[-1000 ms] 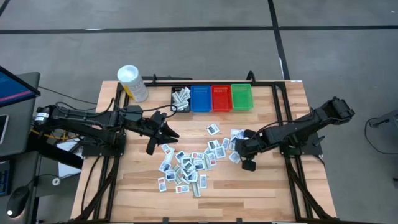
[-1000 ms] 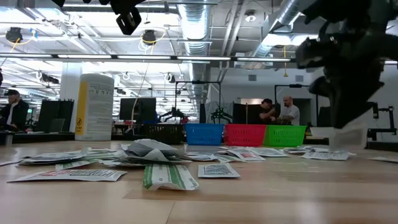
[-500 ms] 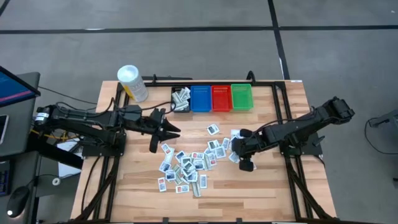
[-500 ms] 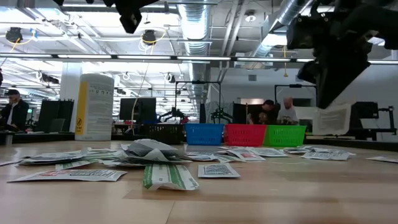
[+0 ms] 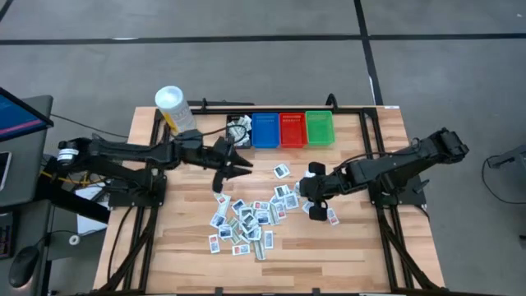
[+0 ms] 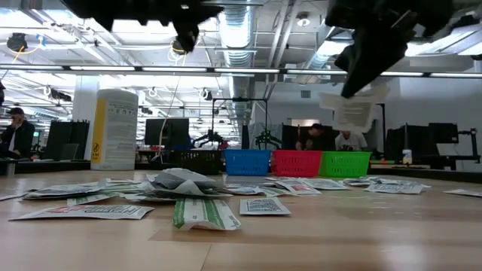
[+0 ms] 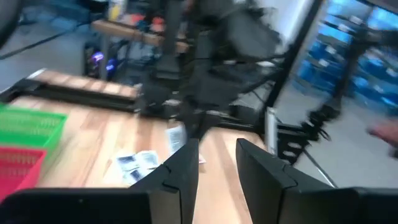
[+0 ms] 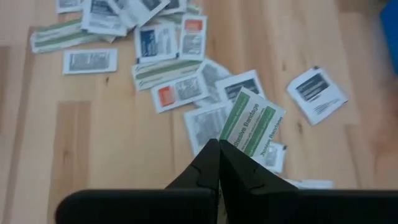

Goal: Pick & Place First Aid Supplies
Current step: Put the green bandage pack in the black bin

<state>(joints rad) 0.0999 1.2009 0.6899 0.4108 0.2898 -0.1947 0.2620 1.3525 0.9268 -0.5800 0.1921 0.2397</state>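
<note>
Right tool [image 5: 313,182] hung above the counter [image 5: 362,247], its fingers [image 8: 214,168] pressed together on a white packet with green stripes [image 8: 252,129], which stuck out from the tips and was lifted clear of the wood. From the low camera that same packet [image 6: 352,111] showed raised in the air under the dark arm, above the row of bins behind it. Beneath and just beside this tool lay the loose heap of first aid supplies [image 5: 246,218], dozens of small flat packets spread over the middle of the counter, some overlapping, a few scattered singly nearer the tool. Beyond the tool, at the far edge of the counter, stood a blue bin [image 5: 265,130], a red bin [image 5: 292,129] and a green bin [image 5: 320,127] side by side, with a black bin [image 5: 238,131] at their end holding a few packets. Left tool [image 5: 238,162] hovered over the counter just in front of the black bin, well apart from the right tool across the heap; its fingers [image 7: 180,171] stood parted with nothing seen between them. A white tub with a yellow label [image 5: 174,108] stood upright past the left tool, near the counter's far corner.
</note>
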